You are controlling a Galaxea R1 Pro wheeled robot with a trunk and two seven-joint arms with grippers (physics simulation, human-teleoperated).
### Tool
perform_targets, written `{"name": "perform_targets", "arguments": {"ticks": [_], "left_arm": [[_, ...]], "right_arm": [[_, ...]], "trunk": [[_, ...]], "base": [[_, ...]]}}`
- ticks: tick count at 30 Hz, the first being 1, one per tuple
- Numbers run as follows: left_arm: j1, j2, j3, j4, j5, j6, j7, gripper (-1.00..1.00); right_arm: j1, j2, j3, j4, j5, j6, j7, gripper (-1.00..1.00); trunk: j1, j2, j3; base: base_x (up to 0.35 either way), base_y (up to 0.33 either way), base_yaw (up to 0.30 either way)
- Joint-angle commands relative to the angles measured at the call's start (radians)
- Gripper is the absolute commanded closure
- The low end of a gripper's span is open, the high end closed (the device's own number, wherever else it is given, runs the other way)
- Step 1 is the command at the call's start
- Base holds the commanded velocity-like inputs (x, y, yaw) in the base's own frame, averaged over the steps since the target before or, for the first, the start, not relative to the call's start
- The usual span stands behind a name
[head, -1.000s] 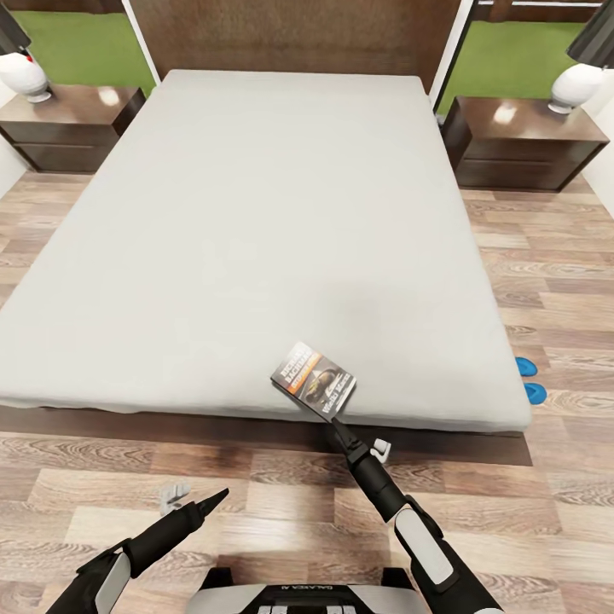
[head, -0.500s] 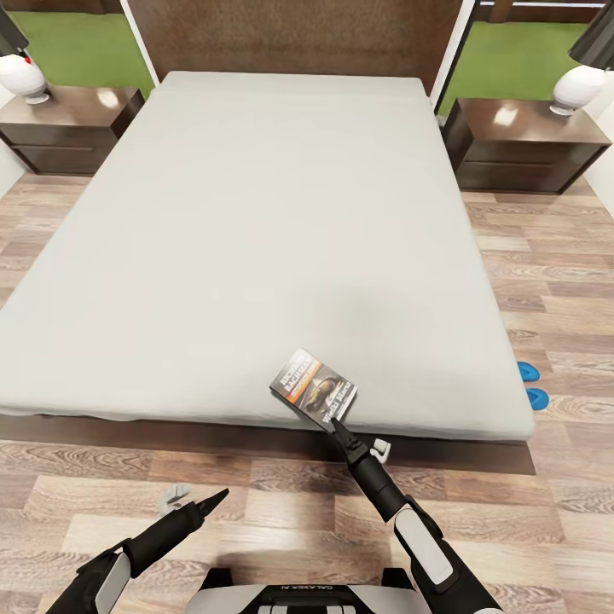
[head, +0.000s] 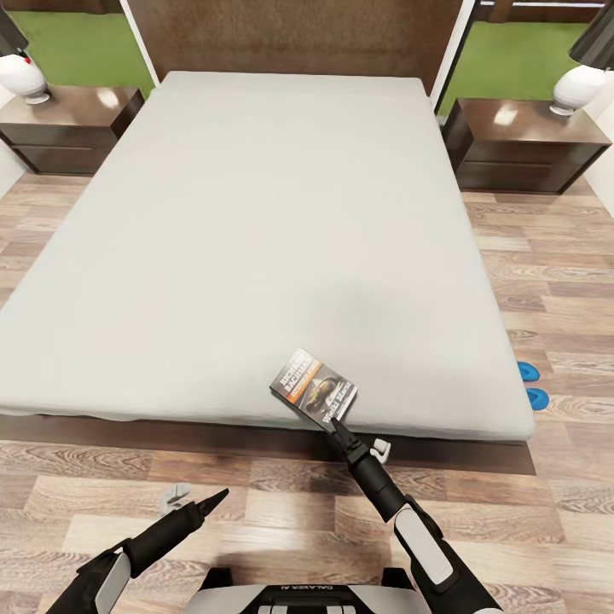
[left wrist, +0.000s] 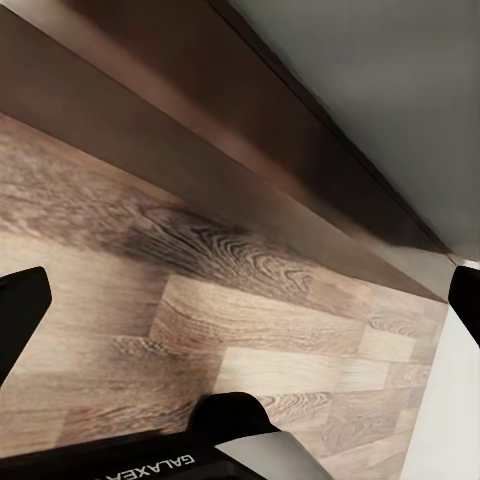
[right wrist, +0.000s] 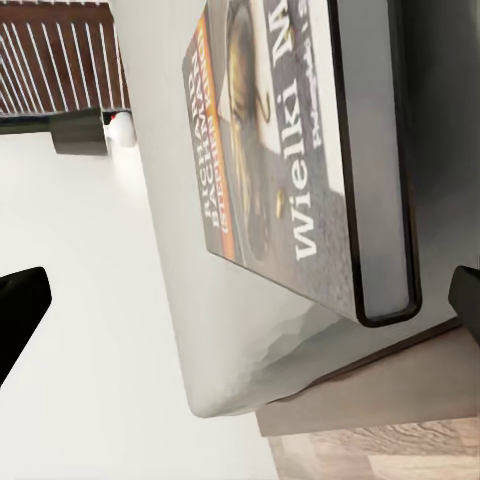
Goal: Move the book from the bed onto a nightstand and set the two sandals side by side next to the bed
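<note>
- The book (head: 314, 385) lies on the bed (head: 256, 239), lower centre of the frame, near the foot edge.
- The right gripper (head: 338, 424) has its tip at the book's near corner, jaws spread with nothing between them.
- The left gripper (head: 213, 499) hovers over the floor (head: 281, 477), lower left; its jaws appear released.
- Two sandals (head: 530, 384) sit at the right edge, beside the bed.

Ahead of you, the bed (head: 256, 230) runs away to the headboard (head: 294, 38), with a nightstand (head: 68, 124) on its left and another nightstand (head: 520, 141) on its right. The book (head: 314, 385) lies on the mattress near the foot edge, right of centre. Two sandals (head: 530, 384) sit side by side on the floor (head: 554, 281), just beside the bed's near right corner.
</note>
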Motion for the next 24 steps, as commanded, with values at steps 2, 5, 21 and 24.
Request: {"name": "perform_targets", "arguments": {"ticks": [2, 5, 21, 24], "left_arm": [[0.0, 0.0, 0.002, 0.0, 0.005, 0.01, -0.004, -1.0], [0.0, 0.0, 0.002, 0.0, 0.005, 0.01, -0.004, -1.0], [0.0, 0.0, 0.002, 0.0, 0.005, 0.01, -0.004, -1.0], [0.0, 0.0, 0.002, 0.0, 0.005, 0.01, -0.004, -1.0]], "right_arm": [[0.0, 0.0, 0.0, 0.0, -0.011, 0.01, 0.002, -1.0], [0.0, 0.0, 0.0, 0.0, -0.011, 0.009, 0.002, -1.0], [0.0, 0.0, 0.0, 0.0, -0.011, 0.009, 0.003, -1.0], [0.0, 0.0, 0.0, 0.0, -0.011, 0.01, 0.003, -1.0]], "trunk": [[0.008, -0.014, -0.007], [0.019, -0.035, -0.016], [0.023, -0.042, -0.019], [0.023, -0.042, -0.019]], "base": [[0.0, 0.0, 0.0], [0.0, 0.0, 0.0], [0.014, 0.009, 0.0], [0.048, 0.034, 0.0]]}}
